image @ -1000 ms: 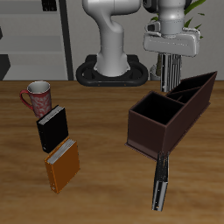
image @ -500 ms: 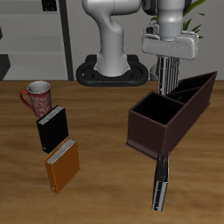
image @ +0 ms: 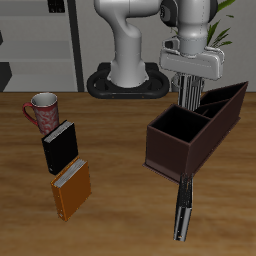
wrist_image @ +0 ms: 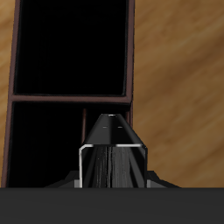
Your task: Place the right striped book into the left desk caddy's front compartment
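Note:
My gripper [image: 191, 84] is shut on the right striped book [image: 190, 101], which hangs on end, grey-and-white stripes vertical. It hovers over the left desk caddy [image: 170, 150], a long maroon-brown box, above the middle divider and the narrower sections. The front compartment [image: 177, 126] is the smaller section just behind the large square one at the end nearer the table's front edge, and it is empty. In the wrist view the book [wrist_image: 111, 131] sits between my gripper's [wrist_image: 111, 156] fingers, with the dark large square section just beyond it past a cross divider [wrist_image: 70, 94].
A longer, thinner striped book [image: 181, 207] lies on the table in front of the caddy. A black book [image: 59, 146], an orange book [image: 71, 188] and a red patterned mug [image: 42, 112] stand together at the other side of the table.
My gripper with the striped book has moved a little lower and slightly toward the caddy's front end. Nothing else has moved.

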You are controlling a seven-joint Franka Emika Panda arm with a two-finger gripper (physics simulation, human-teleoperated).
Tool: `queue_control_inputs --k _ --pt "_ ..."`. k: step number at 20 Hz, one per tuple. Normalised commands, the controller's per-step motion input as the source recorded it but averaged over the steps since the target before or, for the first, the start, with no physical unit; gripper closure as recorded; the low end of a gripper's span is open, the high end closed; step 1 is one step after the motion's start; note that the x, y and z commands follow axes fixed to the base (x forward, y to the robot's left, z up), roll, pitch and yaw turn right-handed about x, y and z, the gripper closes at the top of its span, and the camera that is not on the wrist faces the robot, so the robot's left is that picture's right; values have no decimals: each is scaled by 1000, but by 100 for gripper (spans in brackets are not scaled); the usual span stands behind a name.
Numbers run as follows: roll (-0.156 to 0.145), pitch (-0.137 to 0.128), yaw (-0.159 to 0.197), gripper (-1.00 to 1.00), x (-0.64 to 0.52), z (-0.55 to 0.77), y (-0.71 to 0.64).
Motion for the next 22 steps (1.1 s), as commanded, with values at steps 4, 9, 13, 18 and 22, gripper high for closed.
queue_control_inputs --k 4,9,13,18,22 --pt "2 39 -21 100 57 -142 -2" --pt "20 33 6 100 17 -175 104" --pt "11 17 0 100 36 -80 37" --pt "-2 25 2 100 86 -139 25" --pt "-1 33 -2 100 108 -122 -3"
